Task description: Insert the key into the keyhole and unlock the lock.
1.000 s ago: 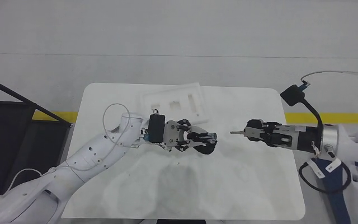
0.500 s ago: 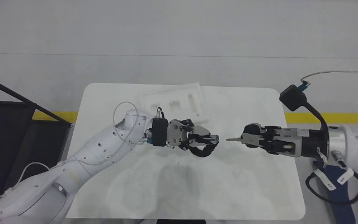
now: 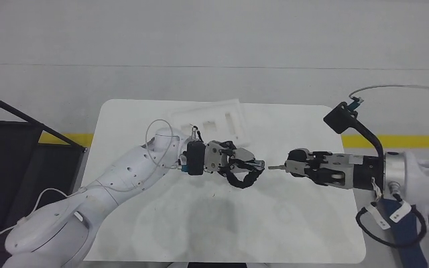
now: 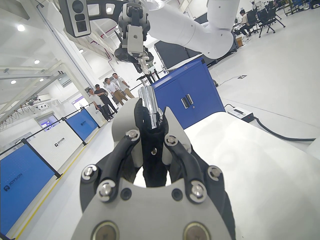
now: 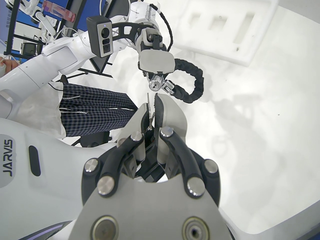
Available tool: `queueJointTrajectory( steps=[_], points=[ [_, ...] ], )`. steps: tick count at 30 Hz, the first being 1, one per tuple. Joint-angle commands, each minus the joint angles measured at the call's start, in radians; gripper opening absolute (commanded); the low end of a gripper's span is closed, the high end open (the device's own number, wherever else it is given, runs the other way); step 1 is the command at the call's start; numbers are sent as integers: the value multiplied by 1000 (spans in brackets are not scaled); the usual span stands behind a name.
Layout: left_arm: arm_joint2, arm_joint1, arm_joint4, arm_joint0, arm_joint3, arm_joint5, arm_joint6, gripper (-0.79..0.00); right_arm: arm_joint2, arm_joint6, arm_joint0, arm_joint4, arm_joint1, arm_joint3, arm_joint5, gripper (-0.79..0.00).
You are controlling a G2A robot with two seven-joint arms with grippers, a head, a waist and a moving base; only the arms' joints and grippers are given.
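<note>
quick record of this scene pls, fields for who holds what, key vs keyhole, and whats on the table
left tool: shut on the cable lock, chrome cylinder pointing at the other arm
right tool: shut on the key, blade aimed at the lock
keyhole: faces the key; tip just short of it, not inserted
cable: black loop hanging off the cylinder
height: lock and key both held above the table
foam tray: white, with cut-outs, on the table's far side
</note>
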Motion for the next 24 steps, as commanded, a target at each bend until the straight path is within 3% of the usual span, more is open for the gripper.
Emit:
queueJointTrajectory(
  steps=[1,24],
  points=[
    [-3,-6,6,2,8,8,3,-785,-8,-6,4,-5,3,-2,12,-785],
    [-56,-40,54,49,39,16,7,-785,-56,-86,-23,-62,34,-24,104,-785]
  ],
)
